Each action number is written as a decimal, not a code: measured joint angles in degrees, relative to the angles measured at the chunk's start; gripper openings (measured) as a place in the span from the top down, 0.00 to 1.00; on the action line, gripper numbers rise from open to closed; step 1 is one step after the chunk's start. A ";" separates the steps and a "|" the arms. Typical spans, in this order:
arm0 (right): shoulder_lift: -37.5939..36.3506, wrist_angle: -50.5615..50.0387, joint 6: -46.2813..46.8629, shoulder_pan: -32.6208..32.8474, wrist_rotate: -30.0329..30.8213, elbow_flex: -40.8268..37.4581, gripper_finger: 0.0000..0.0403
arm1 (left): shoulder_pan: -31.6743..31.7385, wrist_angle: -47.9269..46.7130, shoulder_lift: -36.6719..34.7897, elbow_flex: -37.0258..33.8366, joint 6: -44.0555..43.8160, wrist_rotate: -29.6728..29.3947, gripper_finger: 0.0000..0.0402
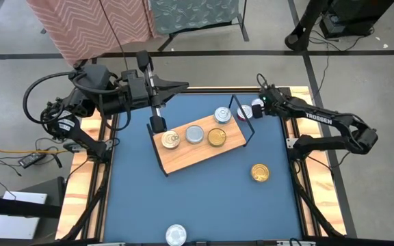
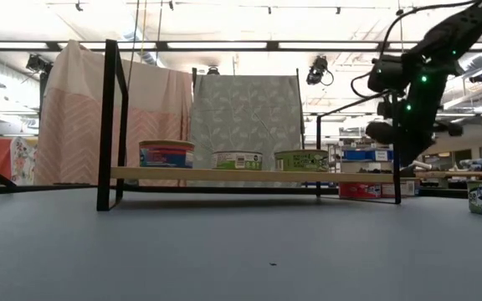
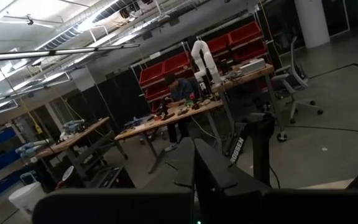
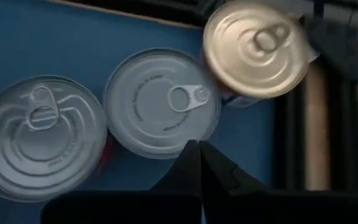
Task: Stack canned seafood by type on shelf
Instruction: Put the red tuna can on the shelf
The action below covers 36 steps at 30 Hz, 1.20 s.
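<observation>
Four tins are counted on the shelf [image 1: 183, 158]: a gold tin [image 1: 170, 140], a silver tin [image 1: 194, 134], a second gold tin [image 1: 217, 137] and a silver tin [image 1: 222, 115] at the board's one o'clock end. A loose gold tin [image 1: 260, 173] is logged on the blue table [image 1: 204, 198] at four o'clock of the shelf; a loose silver tin [image 1: 176, 234] at the table's six o'clock edge. Three more tins [image 4: 160, 102] are seen directly under the right gripper [image 4: 199, 149], whose fingers are pressed together, nothing held. The left gripper [image 1: 182, 86], likewise closed and empty, is parked at eleven o'clock. Tins are judged rigid, light, smooth-lidded and prone to slipping; grasp across the side wall is advised.
</observation>
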 joint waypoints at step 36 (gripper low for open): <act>4.36 12.16 10.00 -1.66 -7.36 -3.86 1.00 | -0.15 0.45 0.00 0.00 -1.29 0.00 0.99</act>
